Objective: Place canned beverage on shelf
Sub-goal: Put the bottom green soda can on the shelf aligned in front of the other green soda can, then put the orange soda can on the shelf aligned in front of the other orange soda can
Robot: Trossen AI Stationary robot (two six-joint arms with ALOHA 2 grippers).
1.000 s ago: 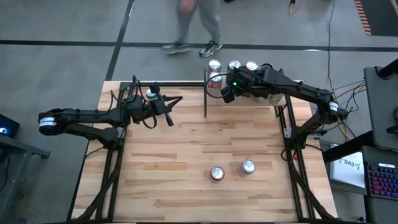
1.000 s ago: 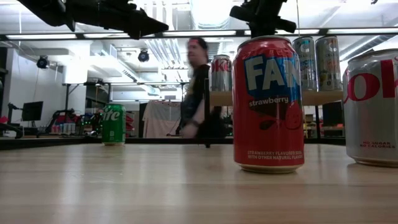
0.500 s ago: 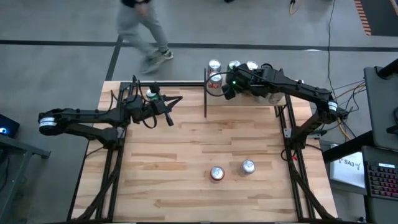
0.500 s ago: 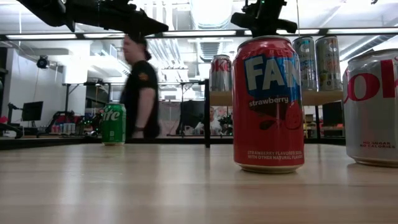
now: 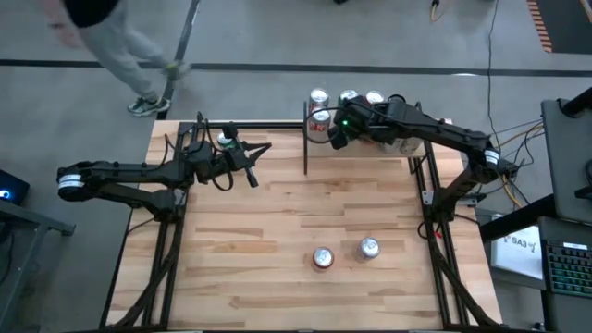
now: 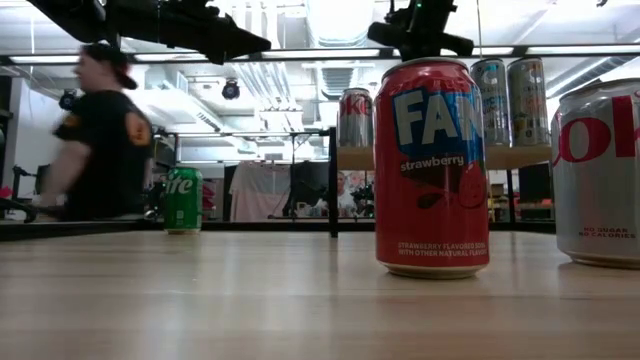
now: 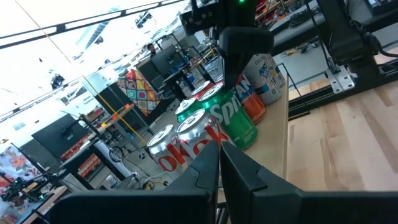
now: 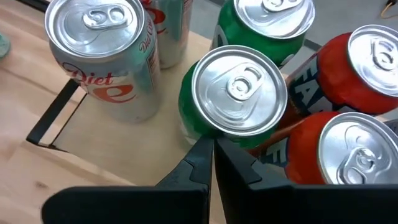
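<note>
Shelf (image 5: 407, 146), upper right of the high view: light board with black posts, carrying a cluster of cans, among them a green can (image 8: 233, 99), a Diet Coke can (image 8: 102, 59) and red Fanta cans (image 8: 354, 68). Right claw (image 5: 337, 141): fingers together, empty, poised just above the green can between the Diet Coke and Fanta cans. Left claw (image 5: 252, 179): fingers together, empty, upper left over the worktop (image 5: 296, 231); two further cans, one red (image 5: 323, 258) and one silver (image 5: 369, 248), stand lower centre.
</note>
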